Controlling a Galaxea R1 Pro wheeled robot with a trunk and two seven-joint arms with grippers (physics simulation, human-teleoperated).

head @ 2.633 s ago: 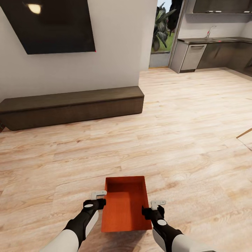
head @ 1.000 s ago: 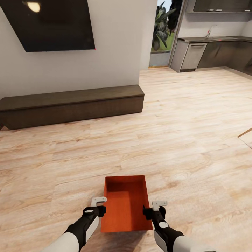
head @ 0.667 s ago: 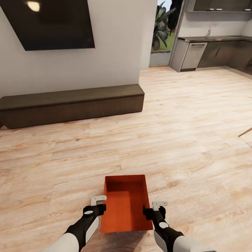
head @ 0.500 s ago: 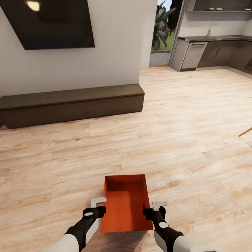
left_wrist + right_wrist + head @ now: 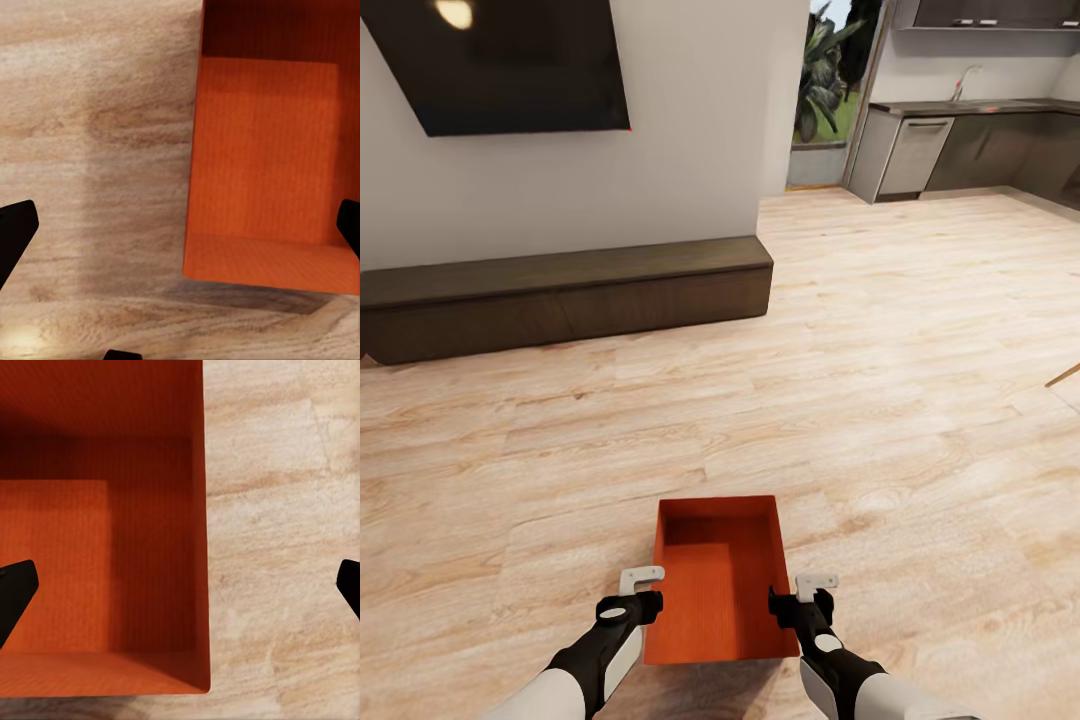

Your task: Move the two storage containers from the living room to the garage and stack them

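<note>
Straddling orange-red open-top storage container [image 5: 718, 580], plain smooth walls, empty; my left fingers [image 5: 641, 577] and right fingers [image 5: 816, 581] spread open.

1. Wall TV [image 5: 510, 60]: top and left side cut off by the head view's edge.
2. Low cabinet [image 5: 560, 295]: left end runs out of frame.
3. Kitchen worktop [image 5: 980, 105]: right part cropped; items on it too small to tell.
4. Orange bin [image 5: 105, 525]: far end cropped in the right wrist view.
5. Left end effector [image 5: 180, 225]: fingers show as dark tips at the frame edges.
6. Right end effector [image 5: 180, 585]: likewise.
</note>
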